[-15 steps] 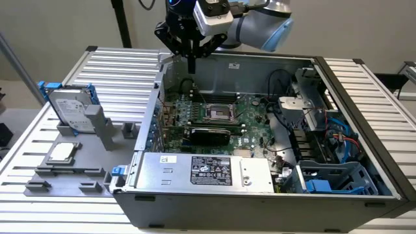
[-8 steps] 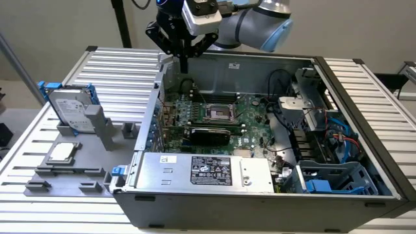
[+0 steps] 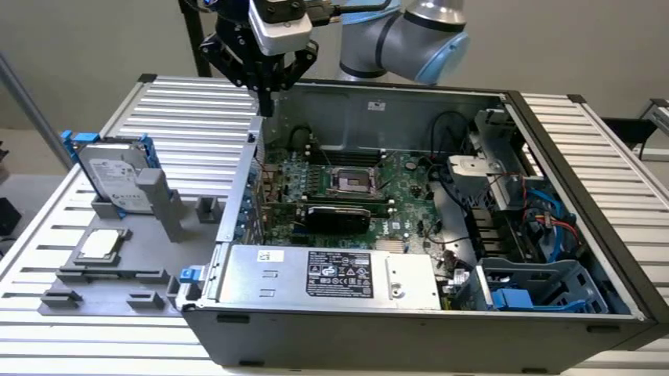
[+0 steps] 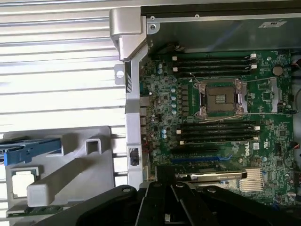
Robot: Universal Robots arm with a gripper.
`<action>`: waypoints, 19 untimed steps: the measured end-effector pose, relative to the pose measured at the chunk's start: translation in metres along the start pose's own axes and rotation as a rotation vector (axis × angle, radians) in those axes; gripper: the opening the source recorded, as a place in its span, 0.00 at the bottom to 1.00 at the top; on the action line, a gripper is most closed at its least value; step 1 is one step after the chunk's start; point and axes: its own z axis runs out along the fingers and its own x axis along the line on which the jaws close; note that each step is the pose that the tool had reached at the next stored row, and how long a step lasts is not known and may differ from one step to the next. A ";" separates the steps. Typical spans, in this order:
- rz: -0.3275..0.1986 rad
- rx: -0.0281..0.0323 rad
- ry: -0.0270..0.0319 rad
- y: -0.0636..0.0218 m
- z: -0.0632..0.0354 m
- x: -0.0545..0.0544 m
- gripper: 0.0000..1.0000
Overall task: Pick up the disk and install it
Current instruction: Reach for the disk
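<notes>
1. The disk [image 3: 113,178] is at the exterior view's left, about mid-height. It stands on edge and leans back a bit in a grey holder [image 3: 105,291], with the white label facing the camera and a blue carrier [image 4: 28,149] around it. Nothing is gripping it.
2. Just below the disk, lower left of the frame, a small square processor chip [image 3: 99,244] lies flat on the same holder.
3. The holder sits on a slatted metal table [image 3: 188,110], right beside the left wall of the open computer case [image 3: 418,325].
4. The gripper [image 3: 266,102] is at the upper centre-left of the frame, hanging over the case's back-left corner. Its fingers are pinched together with nothing between them. It's well apart from the disk, up and to the right of it.
5. The robot arm [image 3: 418,39] comes in from the top of the frame, just right of the gripper.
6. Inside the case, mid-frame, you can see the green motherboard [image 3: 345,180] with its bare CPU socket.
7. Along the front edge of the case is a grey power supply box [image 3: 262,278] with a black label.
8. In the lower right of the frame, in the case's front corner, sits a blue plastic drive cage [image 3: 544,286].
</notes>
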 end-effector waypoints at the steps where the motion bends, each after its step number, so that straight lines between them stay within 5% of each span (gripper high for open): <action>1: 0.000 0.0000 0.0000 -0.0003 -0.0001 0.004 0.11; 19: 0.000 0.0025 -0.0002 -0.0059 0.0012 0.086 0.11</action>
